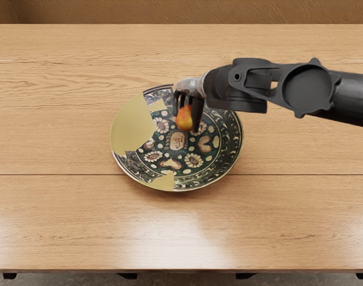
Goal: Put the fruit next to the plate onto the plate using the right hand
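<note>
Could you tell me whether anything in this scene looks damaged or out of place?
The plate has plain yellow patches on its left side and lower rim where the painted pattern breaks off. The right hand holds the fruit over it; nothing is spilled.

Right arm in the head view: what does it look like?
The right arm is matte black, with bulky rounded segments and a large round joint cap. The hand has a silvery-grey base and dark fingers. No cables or markings show.
</note>
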Action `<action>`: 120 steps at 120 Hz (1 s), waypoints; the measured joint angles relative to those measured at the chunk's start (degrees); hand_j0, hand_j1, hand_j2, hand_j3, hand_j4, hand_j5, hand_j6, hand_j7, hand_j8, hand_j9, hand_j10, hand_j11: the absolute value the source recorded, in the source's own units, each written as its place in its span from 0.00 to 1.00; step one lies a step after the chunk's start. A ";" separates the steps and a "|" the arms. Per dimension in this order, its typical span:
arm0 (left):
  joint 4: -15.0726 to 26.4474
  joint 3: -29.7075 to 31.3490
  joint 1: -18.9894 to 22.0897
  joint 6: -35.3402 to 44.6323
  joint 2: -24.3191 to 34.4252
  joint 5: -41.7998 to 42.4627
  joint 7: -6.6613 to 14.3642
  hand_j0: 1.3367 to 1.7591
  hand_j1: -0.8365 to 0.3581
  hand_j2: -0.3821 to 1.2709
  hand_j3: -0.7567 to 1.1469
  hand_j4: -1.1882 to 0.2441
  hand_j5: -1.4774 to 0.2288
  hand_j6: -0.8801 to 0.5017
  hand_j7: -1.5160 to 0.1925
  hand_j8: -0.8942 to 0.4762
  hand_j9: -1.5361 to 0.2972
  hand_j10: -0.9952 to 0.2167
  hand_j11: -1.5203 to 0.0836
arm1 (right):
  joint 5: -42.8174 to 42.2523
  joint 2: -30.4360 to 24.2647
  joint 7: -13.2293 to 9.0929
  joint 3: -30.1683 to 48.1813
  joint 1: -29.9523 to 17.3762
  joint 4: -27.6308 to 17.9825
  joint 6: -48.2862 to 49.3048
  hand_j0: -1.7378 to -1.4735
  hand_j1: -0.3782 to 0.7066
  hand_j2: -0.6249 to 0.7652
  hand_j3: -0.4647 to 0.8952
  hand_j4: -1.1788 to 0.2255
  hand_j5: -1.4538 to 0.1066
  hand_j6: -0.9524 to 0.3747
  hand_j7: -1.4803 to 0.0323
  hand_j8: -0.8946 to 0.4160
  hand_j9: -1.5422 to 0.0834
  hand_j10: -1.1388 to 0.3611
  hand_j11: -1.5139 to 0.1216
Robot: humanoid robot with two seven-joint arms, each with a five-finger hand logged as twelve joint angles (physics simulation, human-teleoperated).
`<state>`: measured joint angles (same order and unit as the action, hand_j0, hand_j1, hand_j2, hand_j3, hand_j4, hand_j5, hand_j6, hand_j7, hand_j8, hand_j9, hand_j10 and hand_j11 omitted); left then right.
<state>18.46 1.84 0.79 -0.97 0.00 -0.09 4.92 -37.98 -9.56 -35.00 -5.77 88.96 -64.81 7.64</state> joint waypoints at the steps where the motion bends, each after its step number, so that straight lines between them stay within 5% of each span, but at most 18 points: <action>1: 0.00 0.00 0.00 0.00 0.00 0.00 0.00 0.76 0.99 0.23 0.40 0.83 0.87 0.64 0.89 0.65 0.84 0.82 0.95 | -0.03 0.00 0.00 -0.02 -0.09 0.00 -0.01 0.31 0.62 0.69 0.34 0.39 0.22 0.46 0.30 0.43 0.29 0.37 0.27; 50: 0.00 0.00 0.00 0.00 0.00 0.00 0.00 0.76 0.99 0.23 0.40 0.83 0.87 0.64 0.89 0.65 0.84 0.82 0.95 | -0.62 2.37 -0.03 -0.64 -2.63 2.74 -0.23 0.32 0.60 0.65 0.34 0.38 0.24 0.44 0.32 0.42 0.31 0.35 0.30; 82: 0.00 0.00 0.00 0.00 0.00 0.00 0.00 0.76 0.99 0.23 0.40 0.83 0.87 0.64 0.89 0.65 0.84 0.82 0.95 | -0.19 4.24 0.00 -0.19 -2.95 6.01 -0.41 0.31 0.25 0.50 0.34 0.67 0.69 0.60 0.74 0.56 0.72 0.61 0.70; 120: 0.00 0.00 0.00 0.00 0.00 0.00 0.00 0.76 0.99 0.23 0.40 0.83 0.87 0.64 0.89 0.65 0.84 0.82 0.95 | 6.15 -0.49 0.00 7.05 -1.70 6.56 11.82 0.30 0.10 0.46 0.34 0.79 0.86 0.67 0.91 0.64 0.88 0.71 0.86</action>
<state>18.46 1.84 0.79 -0.97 0.00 -0.09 4.92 -31.83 -10.05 -35.00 1.28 87.26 -58.25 19.46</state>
